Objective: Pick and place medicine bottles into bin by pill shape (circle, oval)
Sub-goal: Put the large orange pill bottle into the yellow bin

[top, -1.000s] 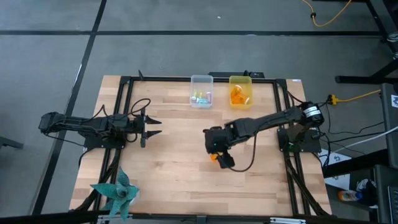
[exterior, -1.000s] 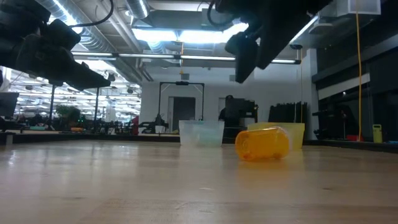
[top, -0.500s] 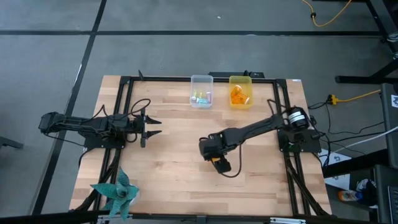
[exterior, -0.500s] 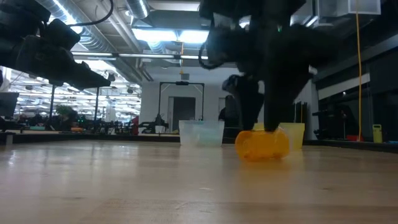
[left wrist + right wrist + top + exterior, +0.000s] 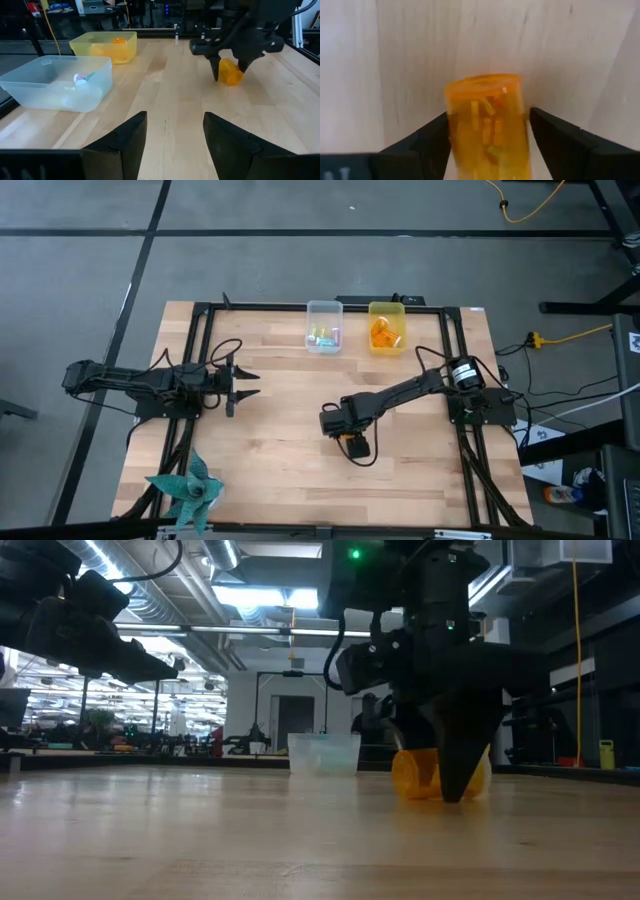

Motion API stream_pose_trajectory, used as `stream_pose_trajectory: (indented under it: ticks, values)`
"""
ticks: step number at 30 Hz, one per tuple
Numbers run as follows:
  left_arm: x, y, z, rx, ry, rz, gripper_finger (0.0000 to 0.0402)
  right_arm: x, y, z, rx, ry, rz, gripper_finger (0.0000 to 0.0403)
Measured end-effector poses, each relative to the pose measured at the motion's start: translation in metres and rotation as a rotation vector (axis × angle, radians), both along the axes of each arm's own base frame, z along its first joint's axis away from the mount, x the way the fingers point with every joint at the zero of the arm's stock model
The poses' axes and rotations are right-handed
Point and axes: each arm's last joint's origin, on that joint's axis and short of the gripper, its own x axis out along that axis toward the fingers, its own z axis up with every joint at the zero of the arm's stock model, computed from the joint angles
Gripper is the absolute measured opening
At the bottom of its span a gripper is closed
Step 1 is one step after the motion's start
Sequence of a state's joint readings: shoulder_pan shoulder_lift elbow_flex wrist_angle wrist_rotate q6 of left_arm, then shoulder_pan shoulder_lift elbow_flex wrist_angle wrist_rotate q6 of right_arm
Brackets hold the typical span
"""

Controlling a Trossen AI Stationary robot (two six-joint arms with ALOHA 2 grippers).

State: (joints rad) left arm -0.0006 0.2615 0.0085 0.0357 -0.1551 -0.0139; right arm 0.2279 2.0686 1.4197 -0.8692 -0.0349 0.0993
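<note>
An amber-orange medicine bottle (image 5: pixel 485 125) lies on its side on the wooden table, right of the middle, with oblong pills showing inside. It also shows in the low view (image 5: pixel 415 777) and the left wrist view (image 5: pixel 231 72). My right gripper (image 5: pixel 351 443) has come down over it from above, open, with one finger on each side of the bottle. My left gripper (image 5: pixel 250 385) hovers open and empty over the table's left part. My right gripper straddles the bottle's round side wall, fingers pointing down and lying across its length. One finger (image 5: pixel 432 135) lies against the bottle's side (image 5: pixel 451 127). The other finger (image 5: pixel 545 130) stands a narrow gap off. The bottle lies on the table.
A clear bin (image 5: pixel 324 326) with pastel vials and a yellow bin (image 5: pixel 387 326) with orange bottles stand at the far edge. A teal leafy plant (image 5: pixel 188 488) lies at the near left corner. Black frame rails run along the table's sides.
My right gripper has gone down and a little toward the table's near edge, from above the bottle until its fingers stand around it at table height. The bottle has shifted slightly along the table.
</note>
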Motion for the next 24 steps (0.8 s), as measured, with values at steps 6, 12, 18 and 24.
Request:
stream_pose_trajectory:
  ticks: [6,12,18,24]
  values:
    - [0.0,0.0,0.0,0.0,0.0,0.0,0.019,-0.002,-0.001,0.005,-0.019,0.03,-0.025,0.0203]
    - [0.0,0.0,0.0,0.0,0.0,0.0,0.019,-0.006,-0.006,0.019,-0.174,0.104,0.023,0.0165]
    - [0.0,0.0,0.0,-0.001,0.0,0.001,0.019,-0.015,-0.021,0.042,-0.563,0.177,-0.068,0.0178]
    - [0.0,0.0,0.0,-0.001,0.0,0.0,0.019,-0.027,-0.037,0.065,-0.865,0.18,-0.177,0.0175]
